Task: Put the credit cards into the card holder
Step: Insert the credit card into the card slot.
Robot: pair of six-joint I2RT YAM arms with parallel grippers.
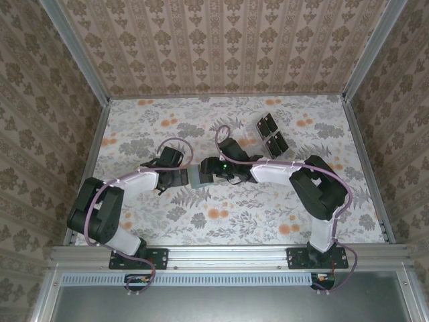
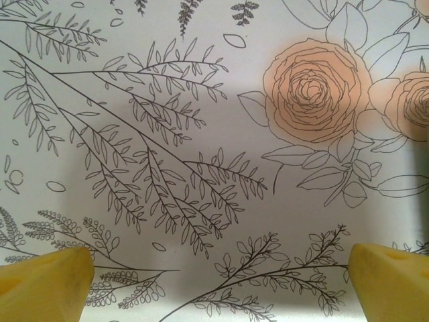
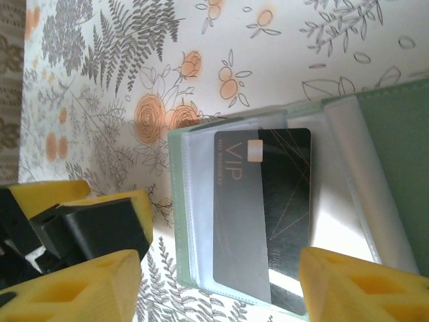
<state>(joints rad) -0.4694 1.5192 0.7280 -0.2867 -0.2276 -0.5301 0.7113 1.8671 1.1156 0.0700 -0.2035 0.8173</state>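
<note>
Wide flowered table [image 1: 134,221], and both arms fold in to meet at its middle: the left arm [image 1: 127,184] from its side, the right arm [image 1: 295,174] from the other. Between them the card holder [image 1: 198,176] is held up off the cloth, opened up.

From the right wrist you can see a clear sleeve [image 3: 194,221] facing up with a black card [image 3: 288,201] partly under the plastic. One half is greyed by the sleeve, the other bare, and a corner pokes past the holder's edge.

The right pincer [image 3: 218,285] has its fingers spread wide, one on either side of that card, holding the case up. The left pincer [image 2: 214,282] hangs over bare cloth just beside the holder, tips apart, nothing between them.

My read is that the job in hand is seating this card. To do it well:
- Push along the sleeve's own line and keep the card flat so it doesn't buckle the plastic.
- Press on the card's edge, not the sleeve lip.
- The left arm is well placed to steady the case, since a light holder held in the air will likely tilt.

The count:
- one table
- two arms
- one holder
- one card at the holder
- spare cards [image 1: 268,125] clustered at the back right, four by my count, in two pairs, though too small to swear to
</note>
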